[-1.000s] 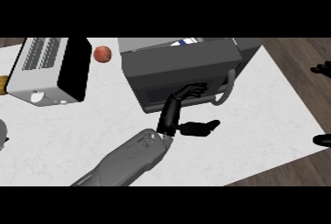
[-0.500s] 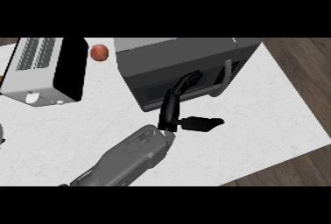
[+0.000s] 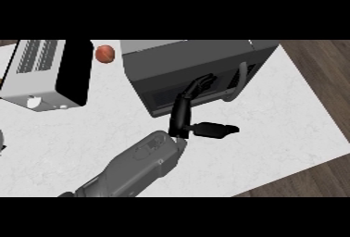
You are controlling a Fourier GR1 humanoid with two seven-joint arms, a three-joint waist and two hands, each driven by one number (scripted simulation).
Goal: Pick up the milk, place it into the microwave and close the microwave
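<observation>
One hand (image 3: 186, 104) is seen, its side undetermined, fingers straight and pressed flat against the microwave (image 3: 184, 69) door, which appears shut. No milk is visible, so it is judged inside; nothing remains to be done.

A white, faintly veined, marble-like counter (image 3: 273, 120) is shown, matt and smooth. Dark brown wood-grain flooring (image 3: 321, 60) is seen beyond it. The microwave (image 3: 191, 65) is finished in dark grey, matt metal with a curved handle. The toaster (image 3: 48, 74) looks brushed silver metal with a black side panel.
</observation>
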